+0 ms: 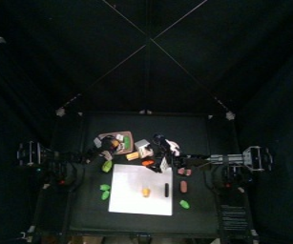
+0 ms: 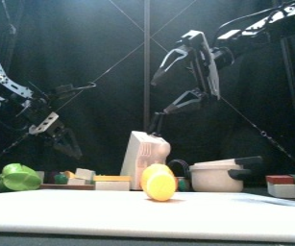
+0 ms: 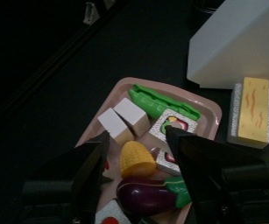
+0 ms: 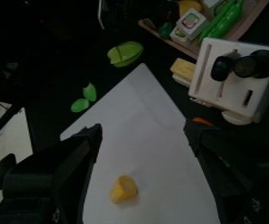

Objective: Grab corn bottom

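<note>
On the black counter (image 1: 206,224) lies a white sheet (image 1: 141,191), the largest thing there, and the corn (image 1: 145,192), a small yellow-orange cob, rests on it near the middle, touching nothing else. In the right wrist view the corn (image 4: 123,189) lies on the sheet (image 4: 148,114) between the two spread jaws and well below them. That right tool (image 2: 176,85) hangs high above the counter, released, jaws wide apart, holding nothing. Beside the sheet's far left corner sits a pinkish tray (image 3: 214,112) of toy food, with a purple eggplant (image 3: 148,194) and a second small cob (image 3: 136,158) in it. The left tool (image 3: 143,175) hovers over this tray, its jaws apart on either side of that cob, not gripping anything.
</note>
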{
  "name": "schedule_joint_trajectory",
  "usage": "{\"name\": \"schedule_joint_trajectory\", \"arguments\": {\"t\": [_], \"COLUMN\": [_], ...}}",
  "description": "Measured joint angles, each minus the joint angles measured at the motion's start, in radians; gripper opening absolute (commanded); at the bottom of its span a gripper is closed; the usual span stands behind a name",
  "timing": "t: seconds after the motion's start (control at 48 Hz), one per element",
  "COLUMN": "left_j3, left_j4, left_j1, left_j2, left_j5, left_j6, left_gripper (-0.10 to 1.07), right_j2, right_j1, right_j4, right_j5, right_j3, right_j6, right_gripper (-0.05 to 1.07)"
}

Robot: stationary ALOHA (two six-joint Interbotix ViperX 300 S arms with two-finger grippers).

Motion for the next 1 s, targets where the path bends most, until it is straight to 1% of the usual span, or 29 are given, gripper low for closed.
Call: {"name": "schedule_joint_trajectory", "arguments": {"t": [0.125, 0.188, 0.229, 0.354, 0.479, 0.562, 0.688, 0.792, 0.938, 1.0], "left_j3": [-0.003, -0.006, -0.005, 0.005, 0.032, 0.051, 0.067, 0.075, 0.078, 0.080], "left_j4": [0.006, 0.026, 0.044, 0.130, 0.212, 0.250, 0.249, 0.230, 0.224, 0.224], "left_j1": [-0.005, -0.028, -0.046, -0.135, -0.186, -0.206, -0.212, -0.212, -0.212, -0.212], "left_j2": [-0.021, -0.046, -0.067, -0.132, -0.187, -0.222, -0.252, -0.258, -0.259, -0.259], "left_j5": [-0.002, 0.000, 0.000, 0.006, 0.006, 0.006, 0.006, 0.006, 0.006, 0.006], "left_j6": [0.011, 0.011, 0.012, 0.014, 0.005, 0.000, -0.002, -0.002, 0.000, -0.002], "left_gripper": [0.89, 0.89, 0.89, 0.89, 0.89, 0.89, 0.89, 0.89, 0.89, 0.89], "right_j2": [0.002, 0.008, 0.018, 0.064, 0.138, 0.196, 0.285, 0.347, 0.436, 0.463], "right_j1": [0.029, 0.060, 0.091, 0.164, 0.218, 0.242, 0.276, 0.291, 0.314, 0.325], "right_j4": [0.009, 0.035, 0.066, 0.184, 0.316, 0.394, 0.486, 0.512, 0.517, 0.518], "right_j5": [0.015, 0.028, 0.041, 0.095, 0.172, 0.221, 0.313, 0.394, 0.511, 0.555], "right_j3": [0.002, 0.002, 0.002, 0.000, -0.029, -0.066, -0.150, -0.232, -0.342, -0.374], "right_j6": [0.005, 0.005, 0.005, 0.005, 0.005, 0.005, 0.005, 0.005, 0.005, 0.003], "right_gripper": [1.03, 1.03, 1.03, 1.03, 1.03, 1.03, 1.03, 1.03, 1.03, 1.03]}}
